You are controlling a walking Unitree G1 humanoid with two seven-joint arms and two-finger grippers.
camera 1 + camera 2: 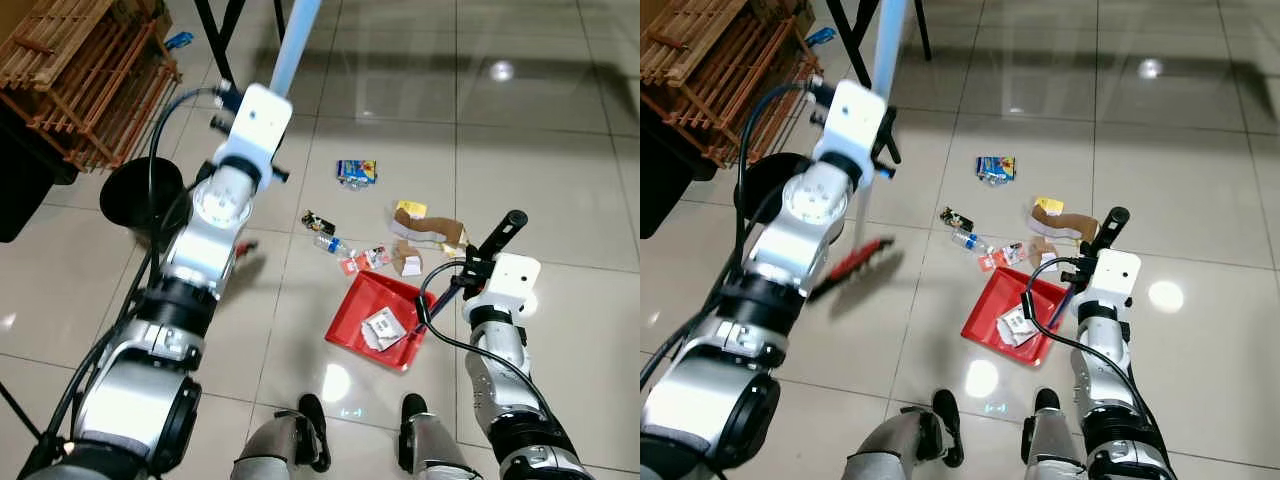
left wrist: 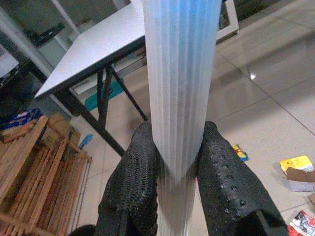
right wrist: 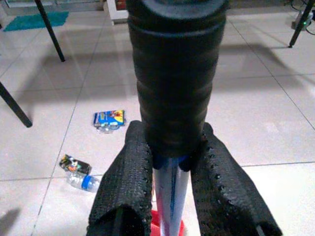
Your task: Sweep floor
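My head views cut the pale blue broom handle (image 1: 296,40) off at the top edge. Its red bristles (image 1: 855,263) are motion-blurred, and my left arm hides the stretch between. The crumpled paper's (image 1: 382,326) print in the red dustpan (image 1: 352,322) is too small to read.

A red dustpan (image 1: 365,310) lies on pale glossy floor tiles (image 1: 520,140), the ribbed broom handle (image 2: 179,88) is light blue, its bristles (image 1: 855,262) red.
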